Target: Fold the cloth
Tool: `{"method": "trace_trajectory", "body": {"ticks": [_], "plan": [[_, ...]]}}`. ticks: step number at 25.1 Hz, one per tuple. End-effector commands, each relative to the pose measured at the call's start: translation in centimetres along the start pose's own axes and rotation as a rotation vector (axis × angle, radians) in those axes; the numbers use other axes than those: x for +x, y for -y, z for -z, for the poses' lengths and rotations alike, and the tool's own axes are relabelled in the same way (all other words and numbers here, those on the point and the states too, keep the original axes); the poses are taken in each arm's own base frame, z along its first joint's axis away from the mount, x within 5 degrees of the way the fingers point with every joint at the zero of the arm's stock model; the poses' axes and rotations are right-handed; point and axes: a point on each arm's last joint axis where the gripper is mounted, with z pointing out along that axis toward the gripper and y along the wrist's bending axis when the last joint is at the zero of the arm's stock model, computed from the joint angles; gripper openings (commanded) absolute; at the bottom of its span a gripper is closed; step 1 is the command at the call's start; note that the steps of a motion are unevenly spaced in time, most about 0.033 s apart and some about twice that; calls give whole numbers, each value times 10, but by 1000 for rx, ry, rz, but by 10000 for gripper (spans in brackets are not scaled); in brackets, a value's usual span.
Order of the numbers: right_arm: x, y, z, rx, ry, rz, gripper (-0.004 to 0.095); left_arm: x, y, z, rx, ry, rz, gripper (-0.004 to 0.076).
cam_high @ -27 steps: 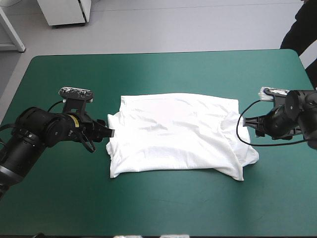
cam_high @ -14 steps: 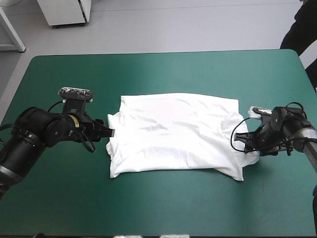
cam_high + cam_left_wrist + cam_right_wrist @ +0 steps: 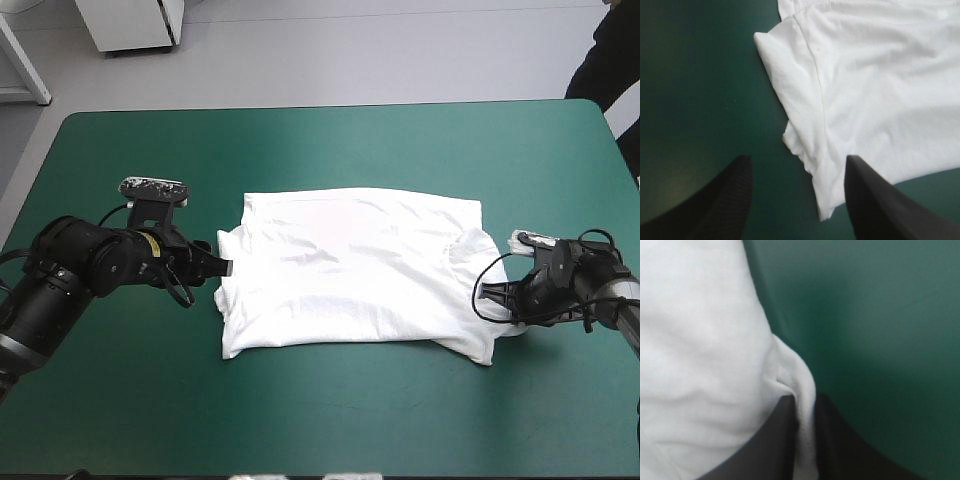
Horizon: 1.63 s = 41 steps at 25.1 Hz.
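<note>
Teal-green bench (image 3: 330, 140) bears the flat T-shirt (image 3: 350, 270). Left end effector (image 3: 799, 162) stands wide beside it; right end effector (image 3: 805, 407) pinches its edge.

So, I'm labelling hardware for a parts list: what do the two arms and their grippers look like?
The left arm and right arm are black with bulky rounded joints; the left bears a small yellow label near the wrist. The left gripper has two broad, curved black fingers like fins.
</note>
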Motion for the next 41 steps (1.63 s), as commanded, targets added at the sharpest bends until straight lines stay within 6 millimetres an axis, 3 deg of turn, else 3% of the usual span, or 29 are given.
{"method": "trace_trajectory", "body": {"ticks": [1, 4, 8, 10, 14, 16, 19, 25, 29, 32, 38, 41], "plan": [[-2, -6, 2, -57, 11, -55, -12, -8, 2, 14, 36, 86, 20, 401], [-10, -13, 13, -116, 20, -51, -17, -8, 3, 14, 37, 86, 20, 401], [-23, -33, 49, -191, 142, -12, -17, -8, 3, 14, 37, 86, 20, 401], [-27, -55, 70, -235, 193, 40, -17, -9, 3, 14, 39, 92, 20, 401], [-27, -79, 78, -281, 226, 91, -17, -9, 3, 14, 39, 93, 20, 401], [-23, -96, 75, -307, 235, 125, -17, -9, 3, 14, 39, 93, 20, 401], [-20, -119, 50, -332, 155, 152, -17, -9, 3, 14, 39, 94, 20, 401], [-15, -141, 12, -333, 39, 207, -17, -9, 3, 14, 40, 98, 20, 401], [-11, -151, 8, -354, 23, 222, -13, -9, 3, 14, 40, 98, 20, 401], [-8, -156, 12, -359, 5, 267, 65, -9, 3, 14, 42, 97, 21, 401], [-13, -156, 34, -341, 0, 290, 425, -9, 4, 14, 53, 94, 27, 401], [-12, -149, 59, -315, 77, 296, 453, -8, 4, 14, 49, 81, 27, 401]]}}
